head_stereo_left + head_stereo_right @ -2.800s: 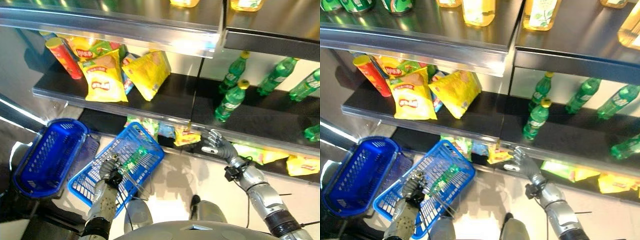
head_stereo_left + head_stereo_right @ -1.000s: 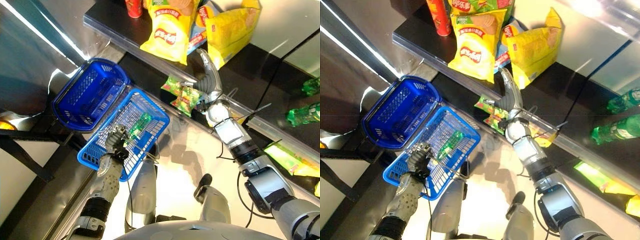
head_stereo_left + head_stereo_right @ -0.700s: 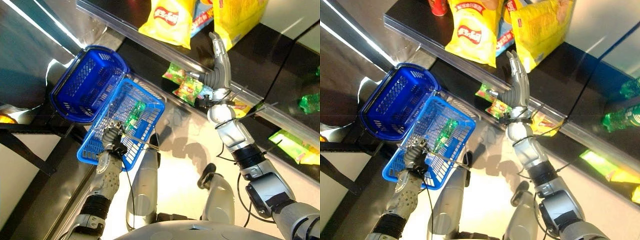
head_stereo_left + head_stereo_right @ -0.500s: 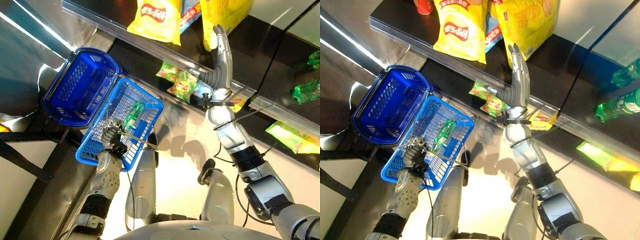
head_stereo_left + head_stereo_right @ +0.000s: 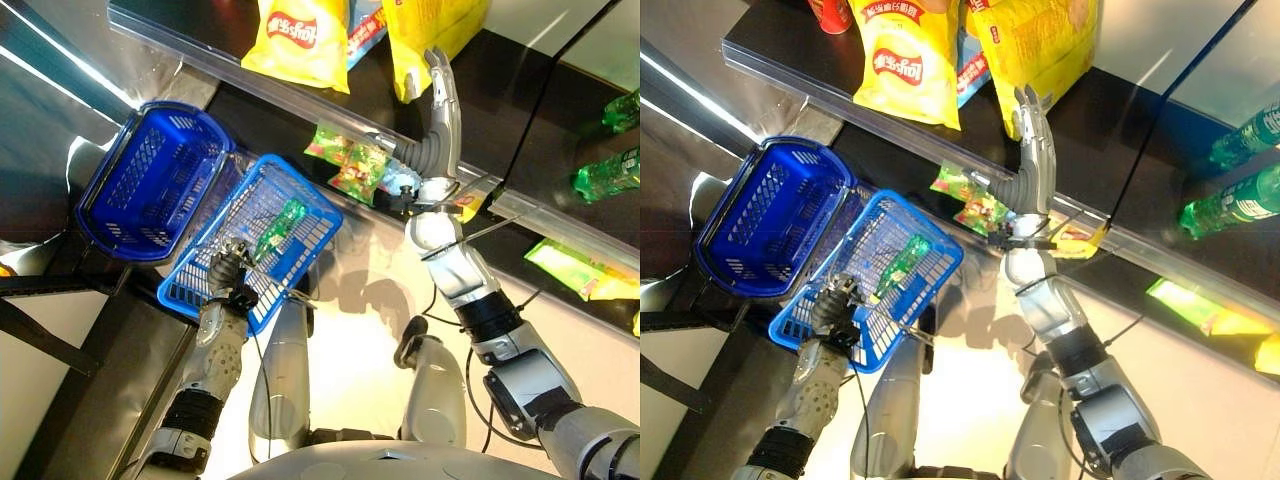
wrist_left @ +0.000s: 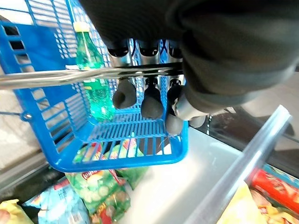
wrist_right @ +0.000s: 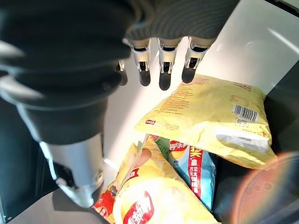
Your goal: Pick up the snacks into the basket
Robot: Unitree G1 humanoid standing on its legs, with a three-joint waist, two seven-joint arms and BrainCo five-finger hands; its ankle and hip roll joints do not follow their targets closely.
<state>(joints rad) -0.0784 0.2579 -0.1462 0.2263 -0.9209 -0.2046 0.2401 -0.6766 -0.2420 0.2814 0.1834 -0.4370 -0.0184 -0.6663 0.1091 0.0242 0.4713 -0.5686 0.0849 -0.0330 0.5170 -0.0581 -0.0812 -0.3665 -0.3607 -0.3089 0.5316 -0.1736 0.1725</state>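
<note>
My right hand (image 5: 432,150) reaches up over the shelf edge with straight, open fingers, just short of a yellow snack bag (image 7: 210,116) lying on the black shelf (image 5: 500,80). A second yellow chips bag (image 5: 300,40) with a red logo leans to its left. Several green snack packs (image 5: 350,165) lie on the lower shelf under my right wrist. My left hand (image 5: 228,272) is curled round the wire handle (image 6: 56,77) of a blue basket (image 6: 117,161), which holds a green bottle (image 5: 280,222).
A second blue basket (image 5: 150,180) sits beside the held one, to its left. Green bottles (image 5: 605,175) lie on the shelf to the right, and a red can (image 5: 830,12) stands at the shelf's left end. More yellow-green packs (image 5: 585,280) lie on the lower right shelf.
My right hand has left the lower shelf and moved across toward the yellow bags on the shelf above. The view has swung left. My left hand still holds the basket handle.
</note>
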